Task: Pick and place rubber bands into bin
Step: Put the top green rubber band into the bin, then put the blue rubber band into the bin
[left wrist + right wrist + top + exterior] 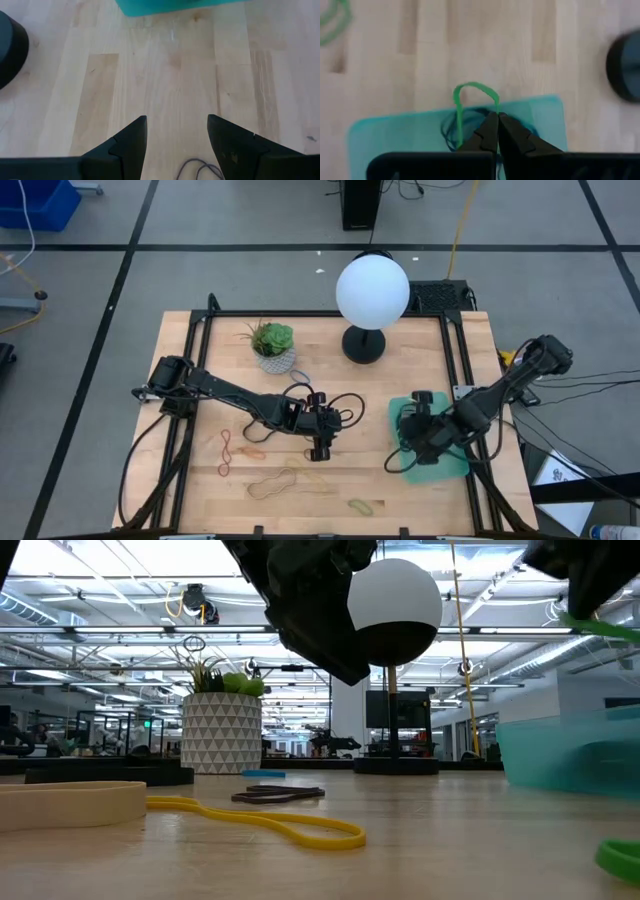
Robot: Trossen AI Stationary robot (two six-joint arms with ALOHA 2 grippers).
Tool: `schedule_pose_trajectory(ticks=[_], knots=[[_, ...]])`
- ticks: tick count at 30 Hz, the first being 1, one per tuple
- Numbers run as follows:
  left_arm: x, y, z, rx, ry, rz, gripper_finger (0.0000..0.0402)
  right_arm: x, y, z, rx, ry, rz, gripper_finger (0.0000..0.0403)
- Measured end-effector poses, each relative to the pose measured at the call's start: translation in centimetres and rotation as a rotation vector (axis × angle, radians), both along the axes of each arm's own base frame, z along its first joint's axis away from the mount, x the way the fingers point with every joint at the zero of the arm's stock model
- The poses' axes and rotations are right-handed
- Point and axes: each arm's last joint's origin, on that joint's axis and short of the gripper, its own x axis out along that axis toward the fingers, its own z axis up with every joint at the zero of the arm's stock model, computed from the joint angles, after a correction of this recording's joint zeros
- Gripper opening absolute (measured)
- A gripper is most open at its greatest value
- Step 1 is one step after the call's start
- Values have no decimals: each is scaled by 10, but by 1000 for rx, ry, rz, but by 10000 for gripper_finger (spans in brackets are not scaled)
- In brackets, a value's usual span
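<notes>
Teal bin [385, 132] — green rubber band [470, 92] — white patterned pot [221, 734].

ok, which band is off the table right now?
The green rubber band, pinched in the right tool above the teal bin. The red, tan and other loose bands lie flat on the wood.

The bin [445, 465] lay on the table [180, 340] toward its right side, with the right gripper [408, 463] above its left part. A rubber band [470, 102] hung from that gripper over the bin, and more bands [451, 129] lay inside. The left gripper [320, 450] hovered near the table's middle, left of the bin. Other rubber bands [280, 482] lay scattered along the near edge. The plant pot [273, 348] stood behind them, and the lamp [369, 305] to its right.
</notes>
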Motion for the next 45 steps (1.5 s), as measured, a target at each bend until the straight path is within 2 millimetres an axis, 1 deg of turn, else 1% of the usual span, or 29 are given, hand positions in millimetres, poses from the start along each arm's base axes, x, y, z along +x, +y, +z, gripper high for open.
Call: schedule_pose_trajectory(ticks=[6,9,13,18,24,29,32,37,41,45], knots=[[0,-1,0,-33,8,-21,214,-15,-12,-41,-9,127,-69,0],[0,-1,0,-32,9,-23,214,-20,-18,-60,-10,153,-108,0],[0,-1,0,-32,9,-22,214,-25,-25,-80,23,184,-134,0],[0,-1,0,-32,9,-22,214,-28,-32,-93,25,187,-150,0],[0,-1,0,-29,8,-26,214,-30,-35,-97,13,202,-158,3],[1,3,0,-28,8,-19,214,-30,-35,-97,18,198,-174,21],[2,9,0,-28,8,-5,214,-30,-35,-97,24,195,-194,43],[4,20,0,-28,9,24,214,-32,-36,-93,33,177,-190,101],[4,30,-2,-15,31,39,214,-38,-39,-84,74,128,-219,134],[-1,43,-6,62,126,-19,214,-45,-44,-72,127,49,-229,151]])
